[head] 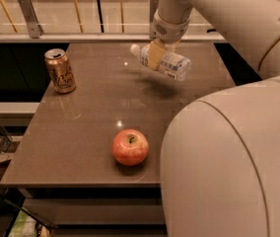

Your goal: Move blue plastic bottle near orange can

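Grasps the blue plastic bottle (173,65) in the gripper (156,58), clenched across it close to the cap end, with one tan finger (155,53) lying over the near face. Holds it clear of the table (81,132), above the far middle part, with a soft dark shadow on the brown top just below and a little nearer. Carries it tilted almost onto its side: white cap to the left and slightly higher, base to the right and lower, printed label towards the camera. Hangs from a pale arm (219,14) reaching in from the upper right. Well apart to the left, close to the far left edge of the table and upright on it: the orange can (60,71), silver top and pull tab showing. Near the front edge, about midway across and well apart from both can and bottle: a round red-orange apple (130,147), stem dimple up. At the near right, filling that corner and hiding part of the table: the robot's bulky pale body (228,172). Beyond the far edge: a metal railing (29,14) with thin upright rods.
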Available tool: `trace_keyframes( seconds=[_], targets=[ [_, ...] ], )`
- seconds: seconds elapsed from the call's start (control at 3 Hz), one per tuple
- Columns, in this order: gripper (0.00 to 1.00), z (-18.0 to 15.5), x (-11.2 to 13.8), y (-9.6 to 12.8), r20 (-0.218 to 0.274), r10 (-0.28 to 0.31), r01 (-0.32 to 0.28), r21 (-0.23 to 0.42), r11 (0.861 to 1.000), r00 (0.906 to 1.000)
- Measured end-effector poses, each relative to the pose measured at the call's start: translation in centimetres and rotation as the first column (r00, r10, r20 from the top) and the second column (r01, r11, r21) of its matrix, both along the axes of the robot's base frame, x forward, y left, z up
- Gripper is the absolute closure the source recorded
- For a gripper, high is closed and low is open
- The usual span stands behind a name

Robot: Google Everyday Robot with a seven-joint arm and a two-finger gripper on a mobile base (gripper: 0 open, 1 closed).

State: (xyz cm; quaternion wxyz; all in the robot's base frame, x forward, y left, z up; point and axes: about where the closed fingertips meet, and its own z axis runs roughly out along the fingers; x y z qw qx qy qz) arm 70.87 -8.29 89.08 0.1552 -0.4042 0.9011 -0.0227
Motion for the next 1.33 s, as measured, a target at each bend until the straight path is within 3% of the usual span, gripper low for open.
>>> trace_keyframes(
  seconds=[0.33, 1.0, 1.33],
  targets=[
    [1.0, 0.1, -1.2, 2.6, 0.005, -0.047, 0.047, -0.031, 0.998, 0.9989],
    [1.0, 1.3, -2.0, 7.9, 0.065, 0.01, -0.007, -0.047, 0.999, 0.9979],
    [1.0, 1.1, -2.2, 9.5, 0.07, 0.038, -0.037, -0.02, 0.999, 0.9968]
  ],
)
